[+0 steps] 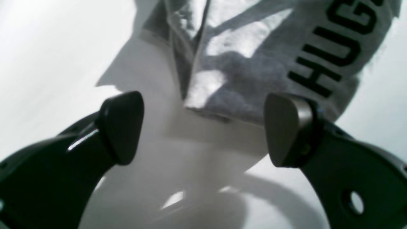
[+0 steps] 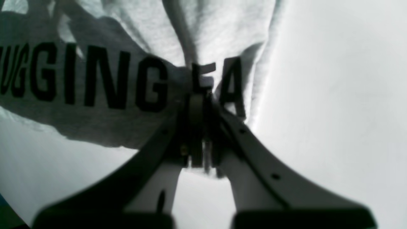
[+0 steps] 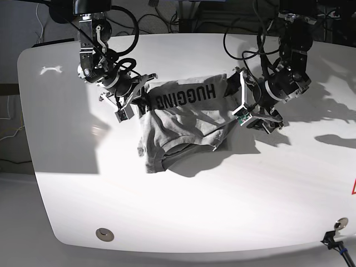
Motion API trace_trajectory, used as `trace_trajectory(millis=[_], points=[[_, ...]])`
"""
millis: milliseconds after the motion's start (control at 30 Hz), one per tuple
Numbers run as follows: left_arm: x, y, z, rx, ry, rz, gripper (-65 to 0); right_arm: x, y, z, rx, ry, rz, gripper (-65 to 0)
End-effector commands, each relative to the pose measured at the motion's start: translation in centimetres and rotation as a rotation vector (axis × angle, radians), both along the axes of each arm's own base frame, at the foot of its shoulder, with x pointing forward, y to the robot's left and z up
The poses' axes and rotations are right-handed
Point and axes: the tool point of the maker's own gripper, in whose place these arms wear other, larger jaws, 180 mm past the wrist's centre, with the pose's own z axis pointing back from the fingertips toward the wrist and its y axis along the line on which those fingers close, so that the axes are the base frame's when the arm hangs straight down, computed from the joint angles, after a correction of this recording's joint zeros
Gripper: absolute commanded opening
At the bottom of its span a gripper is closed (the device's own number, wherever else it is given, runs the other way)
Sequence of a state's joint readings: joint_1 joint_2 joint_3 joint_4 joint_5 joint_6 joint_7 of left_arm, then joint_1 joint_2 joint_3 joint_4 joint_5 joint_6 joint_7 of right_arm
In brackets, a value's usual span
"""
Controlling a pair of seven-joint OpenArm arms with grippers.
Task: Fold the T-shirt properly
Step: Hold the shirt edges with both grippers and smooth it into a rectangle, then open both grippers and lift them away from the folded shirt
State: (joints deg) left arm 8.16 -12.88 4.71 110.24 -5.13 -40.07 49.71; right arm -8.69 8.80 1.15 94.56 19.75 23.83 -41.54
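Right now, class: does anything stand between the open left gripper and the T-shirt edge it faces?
Nothing visible does. The left gripper is open, and only bare white table lies between its fingers and the T-shirt hem.

Soft heather-grey cotton-knit T-shirt [image 3: 183,125]: matt, finely flecked, rumpled into creases, with flat black block lettering [image 2: 86,78] that looks printed and unshiny. Smooth white tabletop [image 3: 183,211]: lightly glossy, throwing pale reflections and crisp shadows. Black hard-plastic left gripper [image 1: 203,127]: shiny along the arm edges, duller matt on the rounded grey-brown pads [image 1: 122,127]. Black plastic right gripper [image 2: 198,98]: smooth, semi-matt, dotted with small screw holes. Black rubbery cables [image 3: 125,25], faintly sheened.
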Motion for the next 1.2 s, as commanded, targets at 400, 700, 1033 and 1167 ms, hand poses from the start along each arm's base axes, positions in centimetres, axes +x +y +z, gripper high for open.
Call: trace_trajectory(millis=[400,700,1033,1167], points=[[-0.6,-2.0,-1.1,-0.095,0.052,-0.024,-9.1,11.4,2.7,9.6,0.075,-0.255,0.018,-62.5],[-1.2,-0.5,-5.1,-0.073,0.175,0.017,-9.1,12.8,2.3,2.1,0.182,-0.145,-0.098,-62.5],[1.4,0.9,-1.8,-0.067,0.061,0.043,-9.1,13.5,1.1,5.4,0.135,-0.215,-0.070,-62.5],[2.5,1.2,1.6,-0.072,-0.048,0.051,-9.1,13.0,1.7,10.3,0.087,-0.310,-0.016,-62.9]])
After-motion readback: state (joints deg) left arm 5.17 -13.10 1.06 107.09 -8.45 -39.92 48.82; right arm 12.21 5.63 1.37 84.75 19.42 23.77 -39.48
